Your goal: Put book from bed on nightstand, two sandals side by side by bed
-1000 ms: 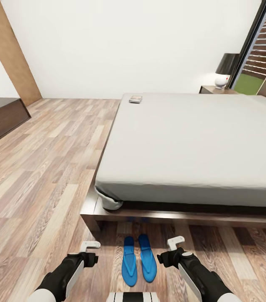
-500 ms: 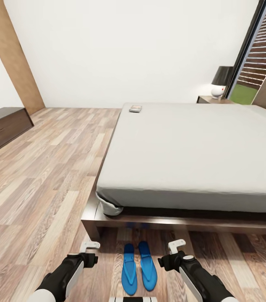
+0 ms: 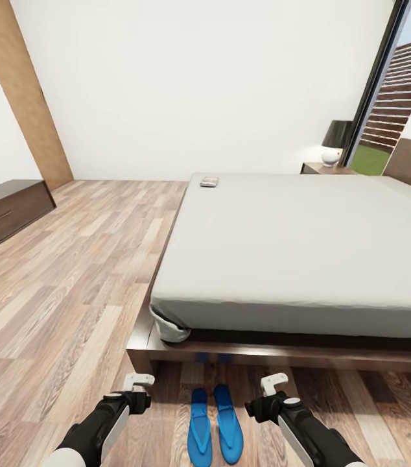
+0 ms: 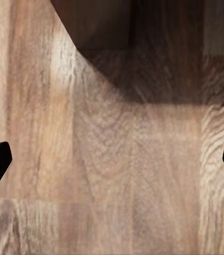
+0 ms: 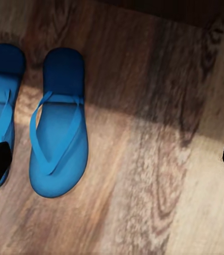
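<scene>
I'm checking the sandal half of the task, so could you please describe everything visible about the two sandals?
The two sandals are bright blue flip-flops with thin Y-shaped toe straps, looking like smooth rubber or foam. They lie flat, soles down, side by side and parallel with a narrow gap, on the wood-plank floor just before the bed frame, between both grippers. Nothing grips them.

Bed (image 3: 283,253) ahead; floor (image 3: 69,279) left open
</scene>
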